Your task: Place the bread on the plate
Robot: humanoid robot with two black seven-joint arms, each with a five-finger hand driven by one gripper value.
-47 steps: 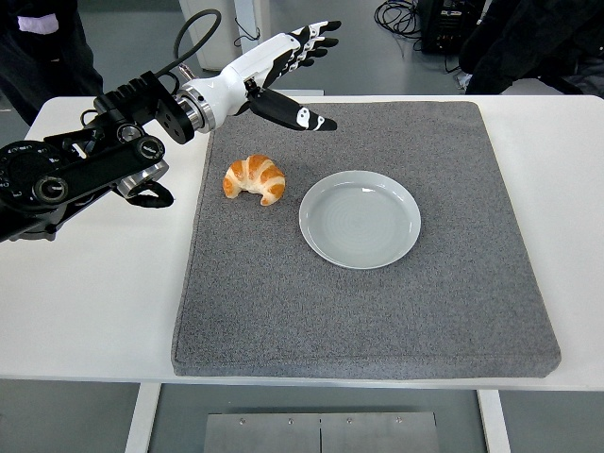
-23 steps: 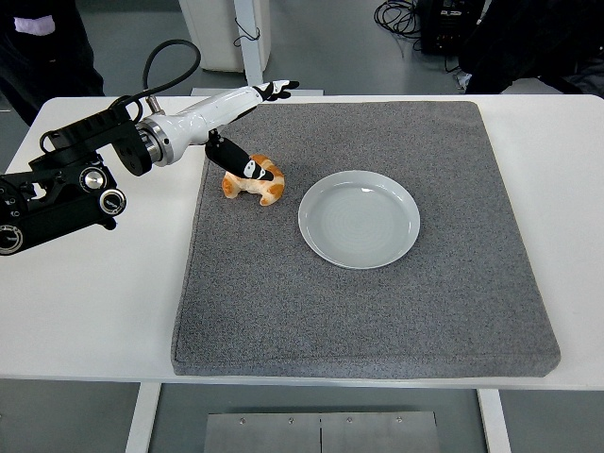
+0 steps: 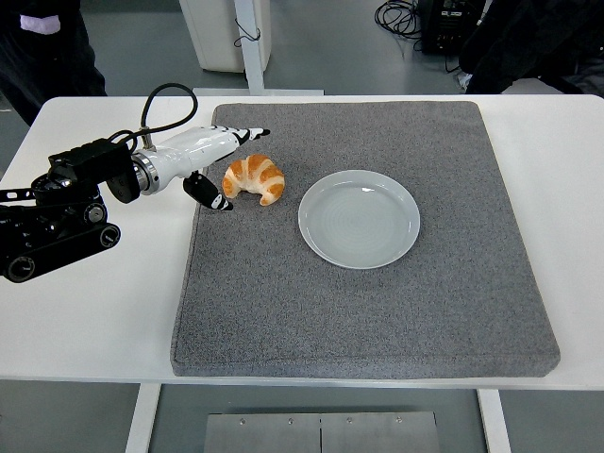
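A golden croissant lies on the grey mat, left of an empty pale plate. My left hand, white with black fingertips, is low at the mat's left edge, just left of the croissant. Its fingers reach out behind the croissant and its thumb hangs down on the near side. The hand is open and holds nothing. The croissant lies right beside the open grasp, and contact cannot be made out. My right arm is out of sight.
The mat covers most of the white table. The left forearm and its black cable lie over the table's left side. A person in dark clothes stands at the top left, and cables lie on the floor beyond the table.
The left hand has come down from above the mat's far left corner to the croissant's left side. The arm has drawn back leftwards. The croissant and plate have stayed put.
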